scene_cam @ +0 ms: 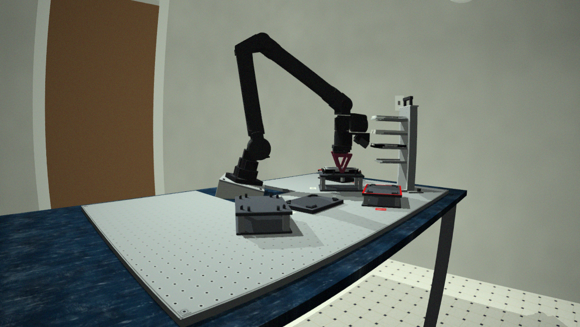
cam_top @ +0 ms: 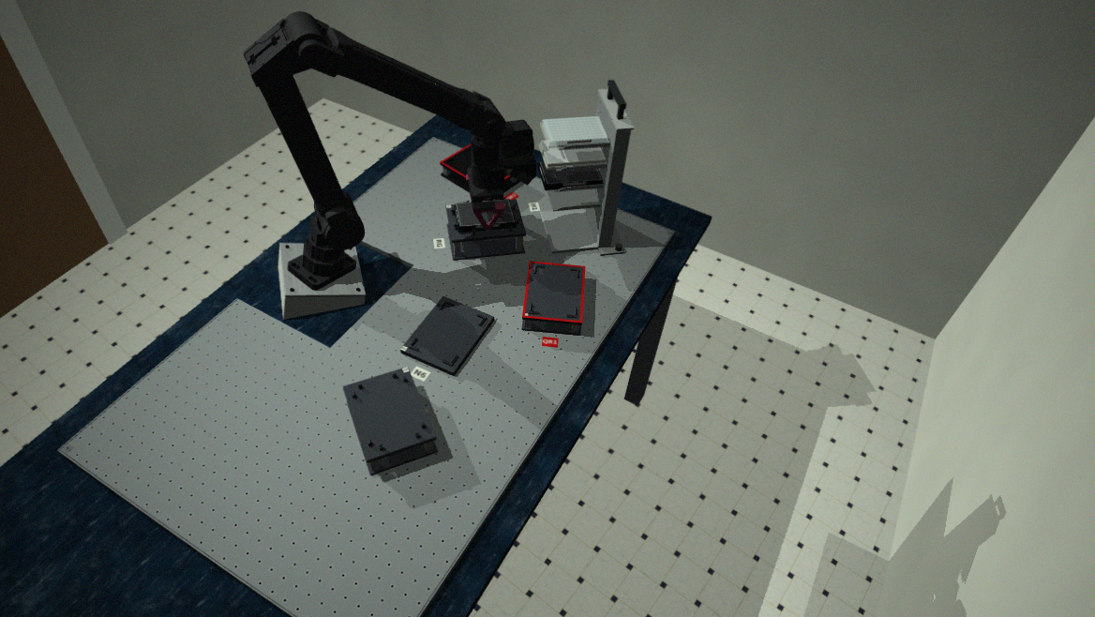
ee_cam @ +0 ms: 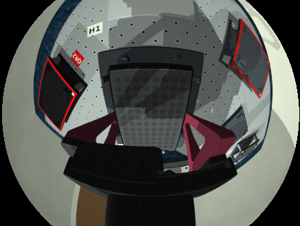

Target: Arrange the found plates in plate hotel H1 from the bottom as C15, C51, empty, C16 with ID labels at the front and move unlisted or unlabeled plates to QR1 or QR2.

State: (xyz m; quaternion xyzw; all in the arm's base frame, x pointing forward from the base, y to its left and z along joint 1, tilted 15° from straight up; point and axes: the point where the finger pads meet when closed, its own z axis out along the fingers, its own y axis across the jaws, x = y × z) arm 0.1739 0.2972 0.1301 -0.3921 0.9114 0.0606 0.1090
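1. Nearest on the worktop (scene_cam: 133,227) stand an unoccupied raised nest (scene_cam: 262,211) and a flat nest (scene_cam: 315,202); just past them, red-edged QR1 (scene_cam: 382,190).
2. Behind those, the end effector (scene_cam: 341,163) straddles a dark plate (ee_cam: 151,100) seated on the regrip nest (scene_cam: 339,182); its fingers stand wide at the long sides, so whether they grip cannot be told.
3. Judged step: regrasping. Next, lift squarely.
4. Farthest, hotel H1 (scene_cam: 406,142) holds a pale plate in the top slot and a dark plate two slots lower.
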